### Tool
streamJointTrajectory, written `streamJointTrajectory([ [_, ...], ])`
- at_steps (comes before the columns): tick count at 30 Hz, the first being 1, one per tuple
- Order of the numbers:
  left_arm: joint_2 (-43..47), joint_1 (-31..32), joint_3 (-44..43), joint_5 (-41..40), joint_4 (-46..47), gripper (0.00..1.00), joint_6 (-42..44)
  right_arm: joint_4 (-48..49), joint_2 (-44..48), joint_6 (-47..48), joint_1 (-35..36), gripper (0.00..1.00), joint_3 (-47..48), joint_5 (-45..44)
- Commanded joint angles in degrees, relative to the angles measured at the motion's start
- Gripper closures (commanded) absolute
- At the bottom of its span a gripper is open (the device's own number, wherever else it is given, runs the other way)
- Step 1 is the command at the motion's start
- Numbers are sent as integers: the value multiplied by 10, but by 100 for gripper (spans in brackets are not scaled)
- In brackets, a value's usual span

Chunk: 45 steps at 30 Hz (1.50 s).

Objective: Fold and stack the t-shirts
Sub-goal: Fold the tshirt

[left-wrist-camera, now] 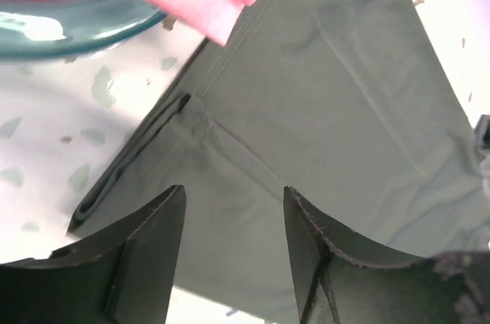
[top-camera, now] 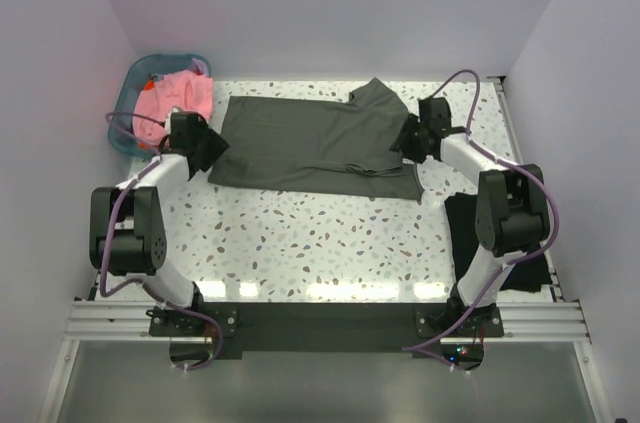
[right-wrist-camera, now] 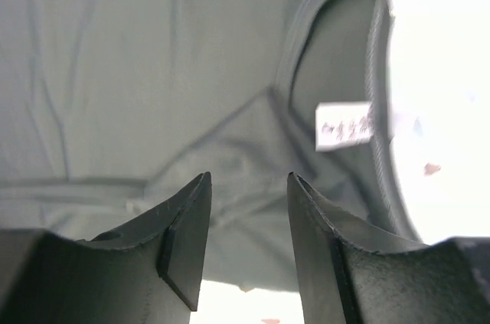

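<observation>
Olive-grey t-shirt [top-camera: 310, 143]: spread partly folded on the far half of the table [top-camera: 300, 243], collar end at the right; a pink t-shirt [top-camera: 170, 98] is kept in the basket [top-camera: 135, 78], a black t-shirt [top-camera: 530, 273] by the right arm's base. Left gripper [left-wrist-camera: 233, 201] is held over the shirt's left edge, right gripper [right-wrist-camera: 246, 186] over the collar end, each with jaws parted and nothing gripped. The next fold is judged best done with all layers pinched at matching corners and carried over level.

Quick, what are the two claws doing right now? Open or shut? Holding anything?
Left claw: open, holding nothing, over the olive-grey t-shirt.
Right claw: open, holding nothing, over the same t-shirt.
</observation>
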State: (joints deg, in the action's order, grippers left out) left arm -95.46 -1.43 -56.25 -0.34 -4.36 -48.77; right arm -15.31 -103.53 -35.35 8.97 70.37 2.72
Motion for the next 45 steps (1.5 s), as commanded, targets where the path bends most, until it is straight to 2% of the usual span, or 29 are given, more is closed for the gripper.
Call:
streamJointTrajectory([
  [1, 68, 6, 41, -31, 15, 43, -21, 19, 61, 12, 45, 54, -40, -33],
  [9, 92, 42, 98, -34, 32, 51, -30, 57, 30, -19, 104, 54, -67, -42],
  [20, 83, 51, 109, -27, 54, 55, -32, 72, -16, -38, 126, 52, -57, -50],
  [28, 79, 51, 108, -25, 55, 56, -30, 71, -34, -43, 126, 84, -26, -58],
  [31, 75, 51, 106, -24, 55, 56, -29, 63, -41, -38, 126, 92, -7, -60],
  [41, 63, 52, 107, -19, 56, 57, -27, 32, -72, -9, 127, 98, 48, -61],
  [45, 59, 53, 107, -19, 56, 57, -27, 5, -105, 15, 131, 100, 99, -64],
])
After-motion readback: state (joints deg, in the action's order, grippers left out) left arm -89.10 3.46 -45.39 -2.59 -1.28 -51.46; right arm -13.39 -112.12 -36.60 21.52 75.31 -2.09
